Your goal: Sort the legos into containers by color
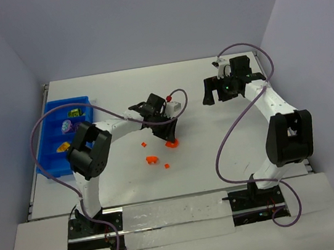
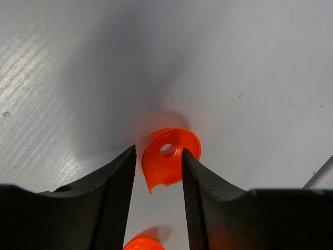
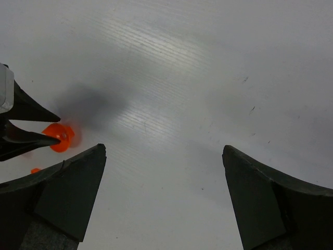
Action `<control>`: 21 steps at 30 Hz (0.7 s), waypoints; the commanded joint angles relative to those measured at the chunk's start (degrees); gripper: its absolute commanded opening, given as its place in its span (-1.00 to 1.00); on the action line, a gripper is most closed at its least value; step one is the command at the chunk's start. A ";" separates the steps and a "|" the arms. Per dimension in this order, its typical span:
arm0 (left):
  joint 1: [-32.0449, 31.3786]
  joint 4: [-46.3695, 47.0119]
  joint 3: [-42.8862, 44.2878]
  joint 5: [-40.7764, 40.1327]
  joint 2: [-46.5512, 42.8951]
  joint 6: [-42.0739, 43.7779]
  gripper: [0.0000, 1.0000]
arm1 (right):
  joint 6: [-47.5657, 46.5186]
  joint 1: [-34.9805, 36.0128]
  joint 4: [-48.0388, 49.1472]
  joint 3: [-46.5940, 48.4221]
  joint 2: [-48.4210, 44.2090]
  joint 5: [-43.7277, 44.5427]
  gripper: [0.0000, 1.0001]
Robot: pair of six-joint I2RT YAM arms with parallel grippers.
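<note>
Top external view: a matte white, finely ribbed table (image 1: 118, 88) carries a rectangular bright blue plastic tray (image 1: 67, 103), divided by ribs into compartments that hold small coloured bricks (image 1: 64, 145). Farthest from the tray, the right gripper (image 3: 164, 150) hangs with its dark wedge jaws spread wide, holding nothing. Nearer the tray, the left gripper (image 2: 158, 150) brackets a glossy orange round plastic piece (image 2: 164, 169) with a centre hole. Its jaws are half closed: one ridged pad touches the piece, the other is perhaps just short. Tiny orange bits (image 1: 151, 159) lie on the tray's side of that piece.
</note>
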 commanded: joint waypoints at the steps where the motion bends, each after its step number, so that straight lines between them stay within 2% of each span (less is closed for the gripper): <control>1: 0.01 -0.41 2.54 1.77 0.96 -0.10 -0.12 | -0.68 -0.27 -0.30 2.65 -1.15 -0.64 1.00; 6: 0.10 -0.28 1.93 4.11 0.99 0.46 -0.42 | -0.68 -0.25 -0.30 2.74 -1.08 -0.72 1.00; 8: 0.24 -0.63 1.93 4.25 1.07 0.32 -0.68 | -0.75 -0.25 -0.30 2.74 -1.08 -0.72 1.00; 11: 1.36 -0.93 0.86 4.86 -0.54 0.77 -0.97 | -0.77 -0.18 -0.30 2.65 -1.14 -0.78 1.00; 17: 8.23 -3.77 -2.56 5.79 -11.86 3.41 -1.00 | -0.48 -0.18 -0.48 2.85 -1.26 -2.03 1.00; 20: 13.95 -6.57 -4.79 8.14 -17.96 5.78 -1.00 | -0.33 -0.04 -0.60 3.02 -1.34 -2.91 1.00; 21: 16.77 -8.58 -5.79 9.27 -22.67 8.33 -1.00 | -0.33 0.17 -0.74 3.09 -1.41 -3.26 1.00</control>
